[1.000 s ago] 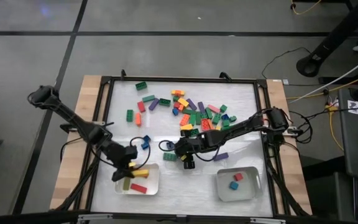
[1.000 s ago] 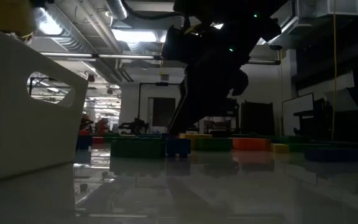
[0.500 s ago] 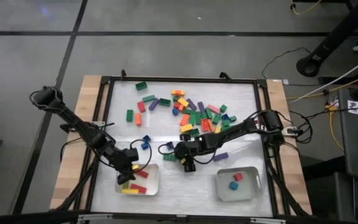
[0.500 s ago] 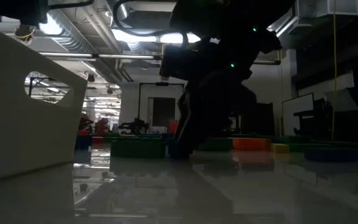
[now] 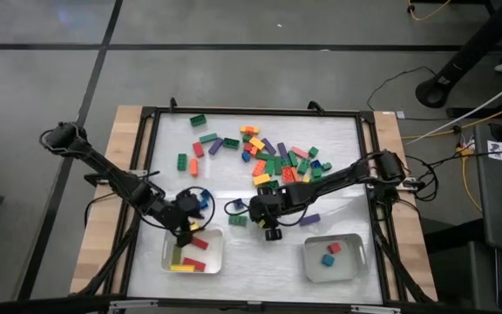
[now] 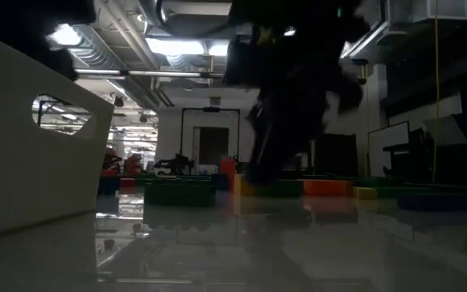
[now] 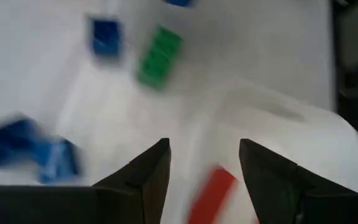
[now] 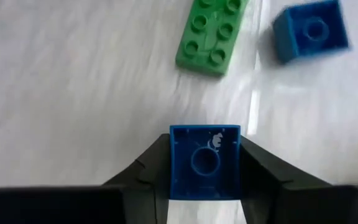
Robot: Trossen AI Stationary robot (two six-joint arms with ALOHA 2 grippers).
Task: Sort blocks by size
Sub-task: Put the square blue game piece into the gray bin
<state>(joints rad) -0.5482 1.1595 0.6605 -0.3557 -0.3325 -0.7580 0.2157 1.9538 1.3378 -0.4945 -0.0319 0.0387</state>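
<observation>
Right gripper (image 8: 204,186), clamped on a small blue block (image 8: 204,163) lifted just off the table, should carry it level to the small-block tray (image 5: 332,259), while left gripper (image 7: 204,171), fingers apart, hangs empty above the long-block tray (image 5: 193,251).

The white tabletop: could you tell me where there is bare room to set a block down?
Bare patches: between the left tray and right tray, and the right edge beyond the block pile. The pile is crowded; the right gripper holds a blue block.
</observation>
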